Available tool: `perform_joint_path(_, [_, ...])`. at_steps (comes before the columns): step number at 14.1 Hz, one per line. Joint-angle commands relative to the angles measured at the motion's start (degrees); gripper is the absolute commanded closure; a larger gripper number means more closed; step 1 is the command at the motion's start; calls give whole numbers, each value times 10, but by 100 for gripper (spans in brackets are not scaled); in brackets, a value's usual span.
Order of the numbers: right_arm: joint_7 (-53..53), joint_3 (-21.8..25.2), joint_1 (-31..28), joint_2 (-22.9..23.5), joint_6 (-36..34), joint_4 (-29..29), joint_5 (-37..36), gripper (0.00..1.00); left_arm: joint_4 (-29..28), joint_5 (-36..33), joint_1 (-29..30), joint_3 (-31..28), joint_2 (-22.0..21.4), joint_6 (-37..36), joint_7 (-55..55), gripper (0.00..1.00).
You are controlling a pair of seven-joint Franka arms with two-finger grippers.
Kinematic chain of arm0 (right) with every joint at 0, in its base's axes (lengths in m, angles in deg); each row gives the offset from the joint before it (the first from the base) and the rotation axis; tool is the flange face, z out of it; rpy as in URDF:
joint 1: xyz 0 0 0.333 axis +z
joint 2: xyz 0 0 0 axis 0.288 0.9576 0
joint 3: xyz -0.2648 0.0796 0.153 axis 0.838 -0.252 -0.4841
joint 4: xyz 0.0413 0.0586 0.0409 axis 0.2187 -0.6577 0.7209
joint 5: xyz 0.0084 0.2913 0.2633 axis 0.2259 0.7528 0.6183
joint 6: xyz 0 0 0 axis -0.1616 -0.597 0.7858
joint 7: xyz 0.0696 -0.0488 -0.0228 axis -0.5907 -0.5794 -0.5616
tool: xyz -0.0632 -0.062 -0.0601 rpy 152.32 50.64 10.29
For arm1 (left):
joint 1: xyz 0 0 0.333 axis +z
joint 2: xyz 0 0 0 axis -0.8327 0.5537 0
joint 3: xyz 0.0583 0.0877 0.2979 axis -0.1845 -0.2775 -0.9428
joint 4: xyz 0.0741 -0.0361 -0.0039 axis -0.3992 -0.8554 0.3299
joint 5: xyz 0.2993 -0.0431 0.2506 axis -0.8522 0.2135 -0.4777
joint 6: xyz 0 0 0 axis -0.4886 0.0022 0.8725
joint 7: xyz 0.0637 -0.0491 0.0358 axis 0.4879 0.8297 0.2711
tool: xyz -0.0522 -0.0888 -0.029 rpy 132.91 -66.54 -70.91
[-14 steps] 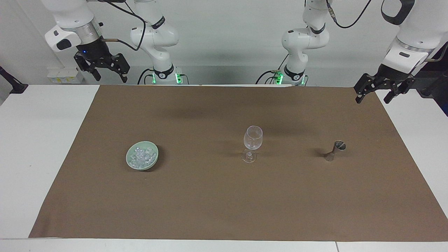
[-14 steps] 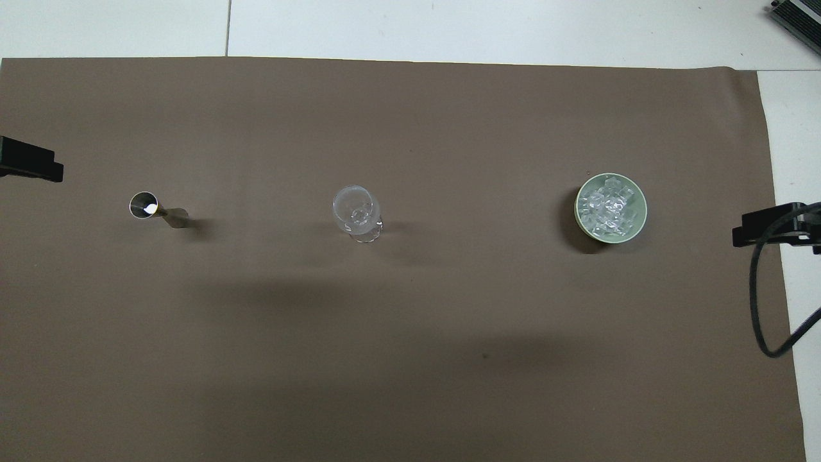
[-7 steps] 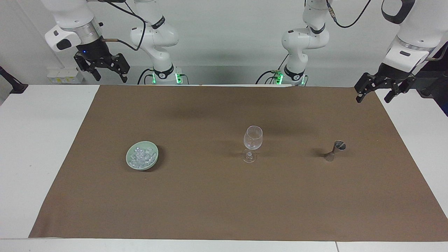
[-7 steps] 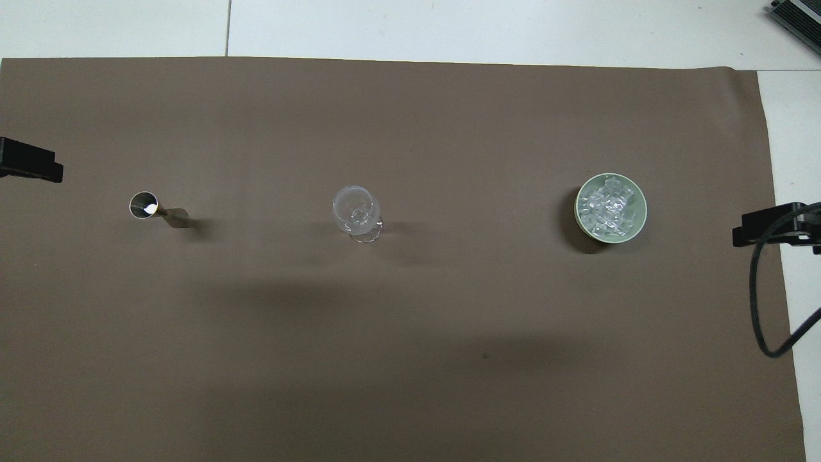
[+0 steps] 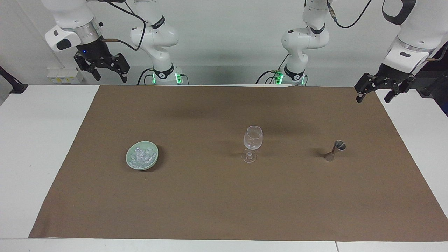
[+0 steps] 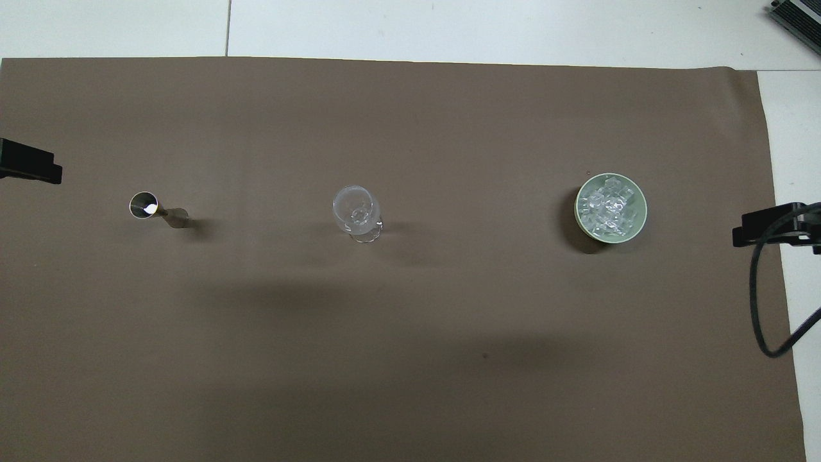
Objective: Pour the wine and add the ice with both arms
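Observation:
The ice [image 5: 141, 156] [image 6: 609, 206] is a heap of small clear cubes in a pale green bowl [image 5: 156, 155] [image 6: 578, 215] toward the right arm's end. A clear stemmed wine glass [image 5: 252, 141] [image 6: 356, 212] stands upright mid-table. A small metal jigger [image 5: 335, 150] [image 6: 154, 208] stands toward the left arm's end. No wine shows. My right gripper [image 5: 111, 78] hangs open and empty, high above the mat's right edge. My left gripper [image 5: 372, 99] hangs open and empty over the mat's left edge. Both arms wait.
A brown mat [image 5: 224, 203] covers most of the white table [image 5: 35, 140]. A black cable [image 6: 766, 301] loops down by the right arm. A black clamp [image 5: 10, 84] sits at the table corner near the right arm.

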State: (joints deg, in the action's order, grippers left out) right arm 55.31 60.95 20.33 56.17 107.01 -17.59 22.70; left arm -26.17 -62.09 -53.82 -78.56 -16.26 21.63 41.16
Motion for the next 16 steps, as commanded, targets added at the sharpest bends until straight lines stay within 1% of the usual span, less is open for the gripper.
perform_joint_path(1, [-8, -5, -9, -9, 8, -8, 15, 0, -8, 12, 19, -4, 0, -4, -68, 0])
perform_joint_path(3, [-8, -5, -9, -9, 8, -8, 15, 0, -11, 37, 38, -3, 1, -3, -96, 0])
perform_joint_path(4, [-8, -5, -9, -9, 8, -8, 15, 0, -13, 50, 51, -3, 5, 1, -137, 0])
perform_joint_path(6, [-8, -5, -8, -9, 8, -8, 15, 0, -19, 101, 80, -4, 15, 18, -238, 0])
perform_joint_path(8, [-8, -5, -9, -9, 8, -8, 15, 0, -40, 139, 107, -4, 19, 30, -316, 0])
perform_joint_path(12, [-8, -5, -9, -9, 8, -8, 15, 0, -73, 220, 156, -4, 46, 77, -550, 0])
perform_joint_path(14, [-8, -5, -9, -9, 8, -8, 15, 0, -77, 269, 181, -4, 71, 78, -653, 0])
perform_joint_path(16, [-8, -5, -9, -9, 8, -8, 15, 0, -74, 295, 193, -4, 85, 70, -748, 0])
